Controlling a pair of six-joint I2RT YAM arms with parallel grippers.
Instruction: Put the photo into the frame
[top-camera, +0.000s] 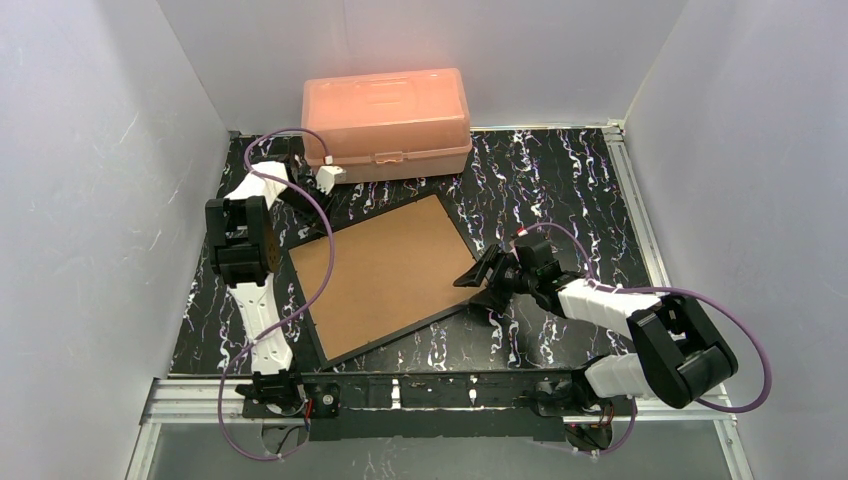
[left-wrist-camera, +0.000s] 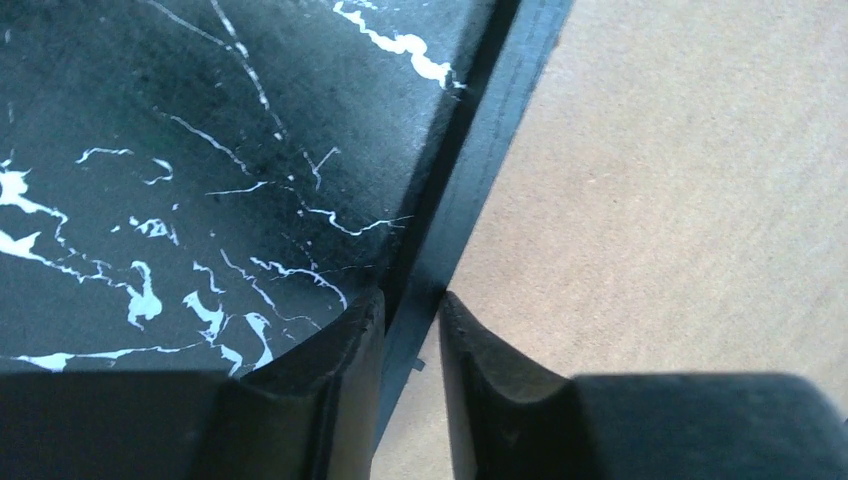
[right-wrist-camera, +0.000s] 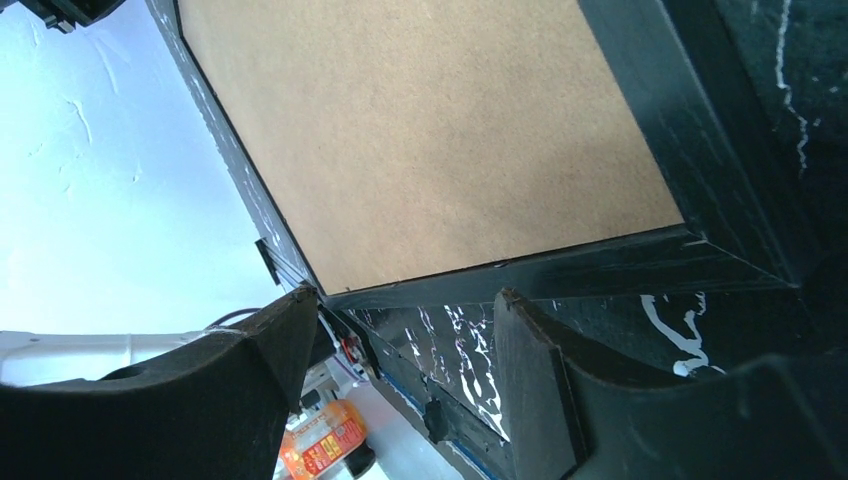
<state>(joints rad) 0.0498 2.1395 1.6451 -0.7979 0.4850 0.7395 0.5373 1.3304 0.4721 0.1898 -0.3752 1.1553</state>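
The frame (top-camera: 398, 334) lies flat on the marble table, a thin black rim around a brown backing board (top-camera: 385, 270). The photo is hidden from every view. My left gripper (top-camera: 303, 222) is at the frame's far left corner. In the left wrist view its fingers (left-wrist-camera: 350, 340) straddle the black rail (left-wrist-camera: 470, 170), one tip on the table side and one on the board side, closed narrowly on it. My right gripper (top-camera: 472, 279) is at the frame's right edge. It stands open (right-wrist-camera: 400, 305), level with the table and just short of the frame's corner (right-wrist-camera: 740, 250).
A peach plastic box (top-camera: 385, 110) stands at the back, close behind the frame's far corner. White walls enclose the table on three sides. A metal rail (top-camera: 440, 395) runs along the near edge. An orange-labelled bottle (right-wrist-camera: 325, 440) shows beyond the table's edge.
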